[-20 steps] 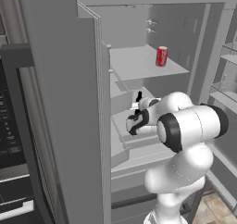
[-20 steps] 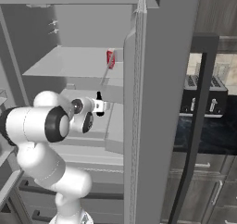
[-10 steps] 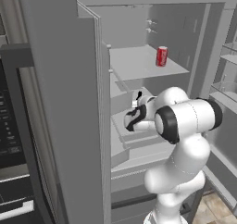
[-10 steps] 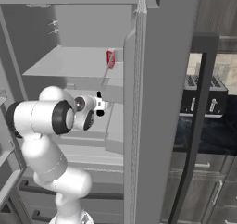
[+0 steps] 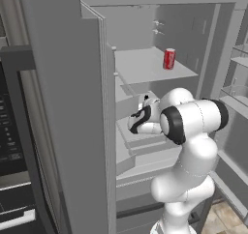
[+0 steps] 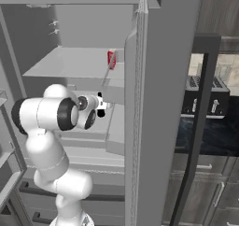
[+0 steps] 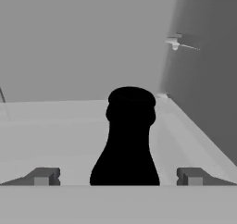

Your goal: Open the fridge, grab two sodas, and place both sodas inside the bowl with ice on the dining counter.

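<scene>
2 sodas show inside the open fridge (image 5: 203,30). The dark bottle (image 7: 126,144) stands upright on a lower shelf, directly ahead of the gripper (image 7: 118,176) and centred between its 2 fingertips (image 7: 42,177), with clear space on each side. The red can (image 5: 169,59) stands upright on the white shelf (image 5: 145,68) above, well apart from the gripper (image 5: 145,102). The gripper (image 6: 101,106) is spread fully wide and grasps nothing; its tips flank the bottle's body without touching it.
</scene>
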